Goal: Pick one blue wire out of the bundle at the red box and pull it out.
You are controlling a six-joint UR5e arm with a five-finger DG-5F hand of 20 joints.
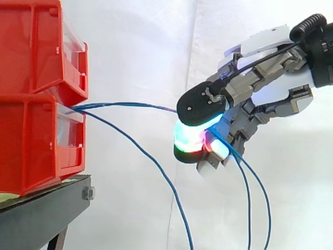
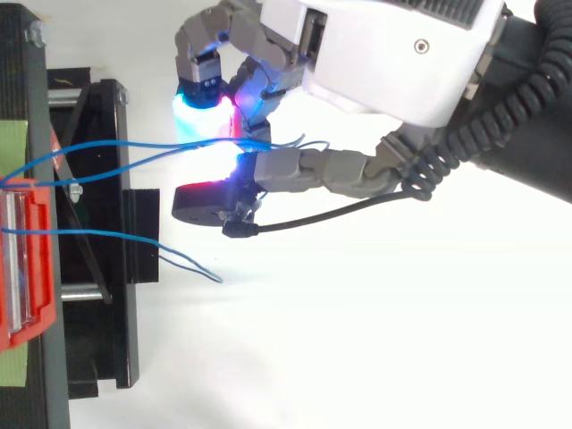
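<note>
1. Two red boxes point(image 1: 31, 146) sit stacked at the left on one black stand point(image 1: 41, 213).
2. One hand point(image 1: 270, 57) reaches in from the right, well apart from the boxes. Its glowing fingertips point(image 1: 190, 138) are curled and pinched on the blue wire point(image 1: 135, 105).
3. I count three blue strands leaving the boxes. Two seem to run right into the pinch, and two tails hang below the hand. One loose wire point(image 2: 107, 239) droops free on the near side.
4. The wire looks light, thin and limp, and probably has a slick jacket. A firm pad pinch should suit it, taken nearer the boxes, where the strands can be told apart and only one is gripped.
</note>
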